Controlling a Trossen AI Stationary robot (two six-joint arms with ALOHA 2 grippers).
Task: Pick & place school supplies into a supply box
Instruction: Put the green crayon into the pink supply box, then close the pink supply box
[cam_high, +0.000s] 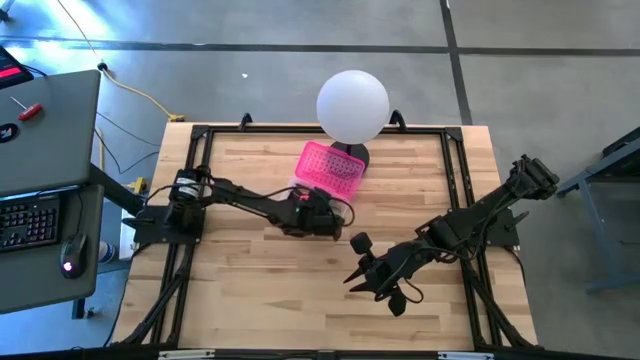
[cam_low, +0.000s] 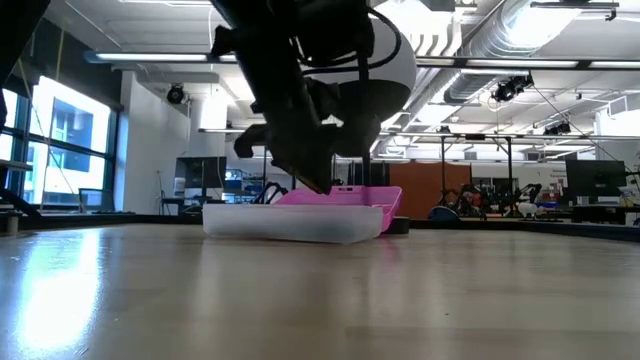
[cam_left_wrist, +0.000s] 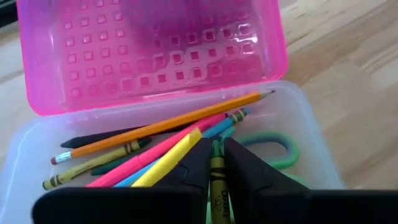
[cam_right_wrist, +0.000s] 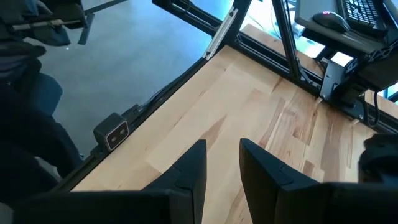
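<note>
Left gripper (cam_left_wrist: 217, 163) over the clear base of the open pencil case (cam_left_wrist: 25, 149), fingers narrowly parted around an olive crayon (cam_left_wrist: 217, 180), grip or release unclear, pink lid (cam_left_wrist: 149, 50) folded back, pencils (cam_left_wrist: 168, 121), pink marker (cam_left_wrist: 155, 152), green scissors (cam_left_wrist: 273, 146) inside, case beside white globe lamp (cam_high: 352, 105), right gripper (cam_right_wrist: 222, 163) parted, empty, above bare table (cam_right_wrist: 249, 112).

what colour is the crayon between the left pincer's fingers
Green, with a black-and-yellow label: the crayon shows best in the left wrist view, over the supply box.

one pencil case (cam_left_wrist: 155, 56), one green-handled scissors (cam_left_wrist: 273, 149), one yellow pencil (cam_left_wrist: 168, 124), several crayons (cam_left_wrist: 93, 168).
</note>
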